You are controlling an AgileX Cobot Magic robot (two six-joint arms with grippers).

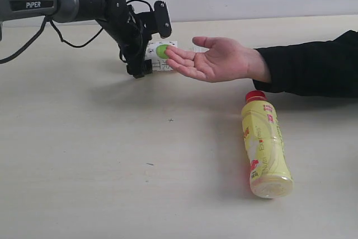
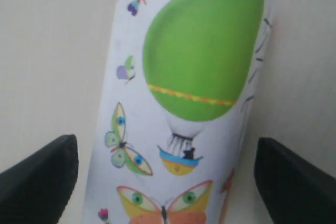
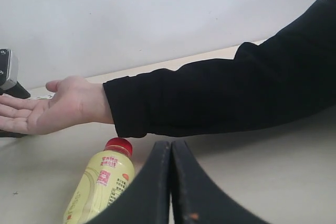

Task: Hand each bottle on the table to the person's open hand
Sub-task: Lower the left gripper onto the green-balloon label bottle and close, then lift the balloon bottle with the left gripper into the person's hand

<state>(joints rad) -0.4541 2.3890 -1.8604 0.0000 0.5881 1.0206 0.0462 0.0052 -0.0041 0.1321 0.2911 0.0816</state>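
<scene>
Small labelled bottle (image 2: 184, 103) is flanked by jaws of the left gripper (image 2: 167, 153), grip untellable. Release is best delayed until the open hand (image 1: 215, 60) beyond supports it. Jaws of the right gripper (image 3: 171, 182) are pressed together.

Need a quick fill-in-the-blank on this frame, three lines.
1. The yellow bottle lies on the table; its cap is ____.
2. The right gripper has its fingers ____.
3. The left gripper's jaws flank the small bottle beside the open hand, whose palm faces ____.
Missing: red; shut; up.
</scene>
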